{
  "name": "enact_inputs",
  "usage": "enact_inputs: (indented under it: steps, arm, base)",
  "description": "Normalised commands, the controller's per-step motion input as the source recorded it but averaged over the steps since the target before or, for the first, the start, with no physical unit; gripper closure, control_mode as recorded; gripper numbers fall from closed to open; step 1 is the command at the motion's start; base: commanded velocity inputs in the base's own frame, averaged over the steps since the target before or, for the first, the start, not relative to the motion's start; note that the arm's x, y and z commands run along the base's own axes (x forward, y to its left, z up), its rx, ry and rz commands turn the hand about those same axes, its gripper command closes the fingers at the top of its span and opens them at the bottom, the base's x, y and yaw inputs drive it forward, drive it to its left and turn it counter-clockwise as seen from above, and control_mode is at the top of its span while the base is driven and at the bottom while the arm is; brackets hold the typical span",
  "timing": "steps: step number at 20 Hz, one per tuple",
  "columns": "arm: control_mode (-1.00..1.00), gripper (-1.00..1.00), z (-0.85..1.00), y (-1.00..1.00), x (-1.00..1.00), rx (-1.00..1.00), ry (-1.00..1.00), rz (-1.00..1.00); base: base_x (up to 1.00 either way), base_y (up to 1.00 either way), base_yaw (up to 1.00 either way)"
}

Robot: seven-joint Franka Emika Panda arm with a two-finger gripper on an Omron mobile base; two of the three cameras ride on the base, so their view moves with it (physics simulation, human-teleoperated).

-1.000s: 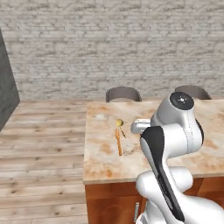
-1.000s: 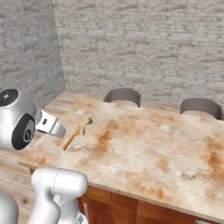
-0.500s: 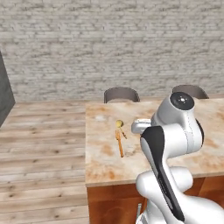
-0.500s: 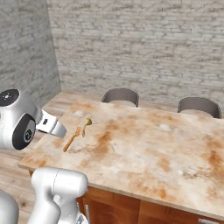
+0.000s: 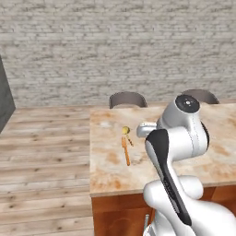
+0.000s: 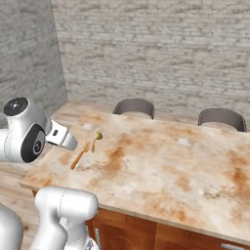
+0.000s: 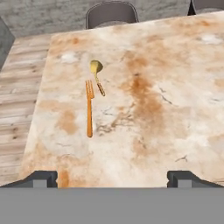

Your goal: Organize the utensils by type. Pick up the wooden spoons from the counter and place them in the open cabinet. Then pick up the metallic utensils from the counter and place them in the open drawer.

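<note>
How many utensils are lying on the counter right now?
2: a spoon and an orange fork, side by side near the counter's left edge in the hand view. The arm may hide others in the base views.

A rendered kitchen: marble-topped island counter (image 6: 161,161), chairs (image 6: 134,107) behind, brick wall (image 5: 115,46), plank floor (image 5: 41,156).

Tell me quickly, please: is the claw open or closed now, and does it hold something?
Claw: open, holding nothing; it hangs above the marbled orange-beige counter, apart from the long orange fork and the small yellow-green spoon.
</note>
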Motion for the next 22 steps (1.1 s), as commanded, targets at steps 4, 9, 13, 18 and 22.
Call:
enact_inputs:
  steps: [4, 9, 13, 18, 22]
  arm:
    - [-1.00, -1.00, -0.23, 0.08, 0.86, 0.00, 0.22, 0.01]
    - [-1.00, -1.00, -0.38, 0.13, 0.80, 0.00, 0.31, 0.06]
    - [-1.00, -1.00, -0.58, 0.12, 0.59, 0.00, 0.18, 0.10]
    - [-1.00, -1.00, -0.68, 0.16, 0.45, 0.00, 0.00, 0.08]
    - [-1.00, -1.00, -0.56, 0.06, 0.40, 0.00, 0.00, 0.03]
  base:
    - [0.00, 0.00, 0.00]
    - [0.00, 0.00, 0.00]
    - [0.00, 0.00, 0.00]
    - [0.00, 0.00, 0.00]
    - [0.00, 0.00, 0.00]
